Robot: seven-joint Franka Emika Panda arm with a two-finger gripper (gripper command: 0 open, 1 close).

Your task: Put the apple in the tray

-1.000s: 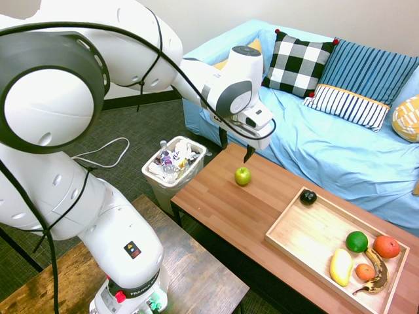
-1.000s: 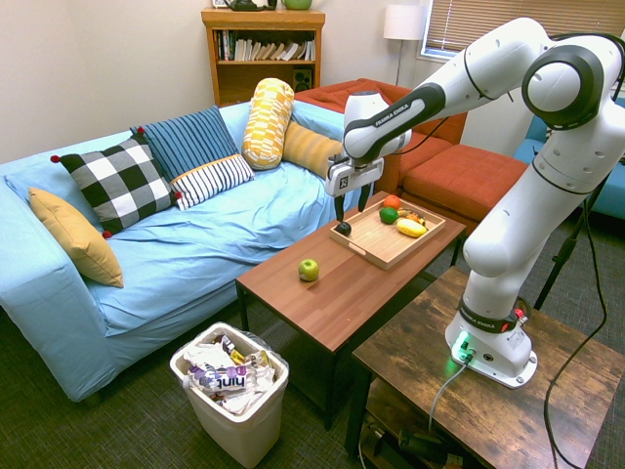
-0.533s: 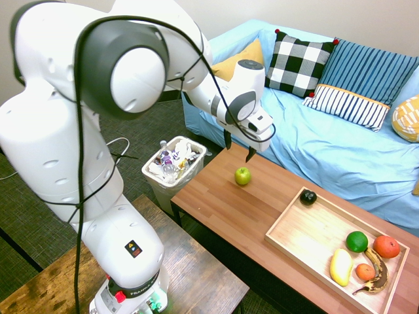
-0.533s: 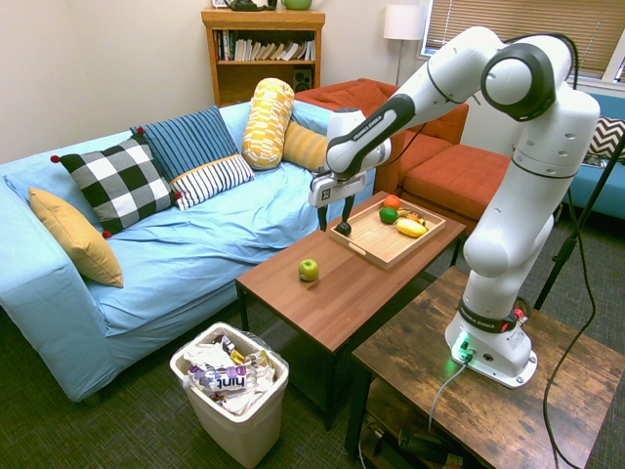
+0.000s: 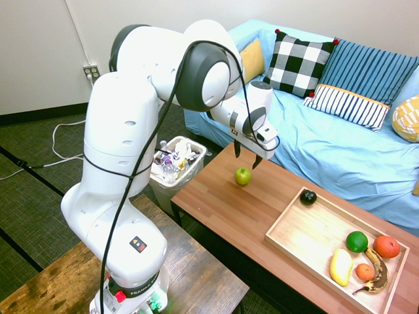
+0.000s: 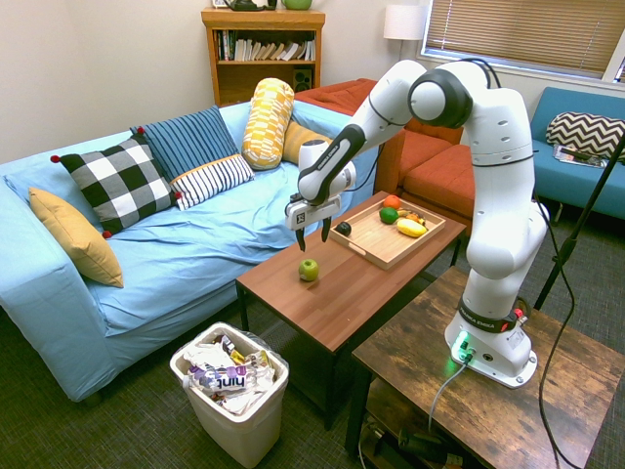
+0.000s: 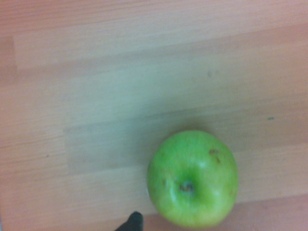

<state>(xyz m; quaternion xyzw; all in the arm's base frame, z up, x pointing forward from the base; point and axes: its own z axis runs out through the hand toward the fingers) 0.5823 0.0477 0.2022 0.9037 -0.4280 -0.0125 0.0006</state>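
On the desk (image 5: 249, 209) sits the apple (image 5: 243, 175), well apart from the tray (image 5: 298, 239) at its 4 o'clock (first exterior view). Just above the apple hang the fingers (image 5: 236, 149), spread apart, holding nothing.

yellow-green apple (image 5: 243, 175), pale wood tray (image 5: 308, 233), reddish-brown table (image 5: 229, 209), black-and-white checked pillow (image 5: 298, 64)

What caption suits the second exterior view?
Open gripper hangs just above the apple on the table; tray waits nearby.
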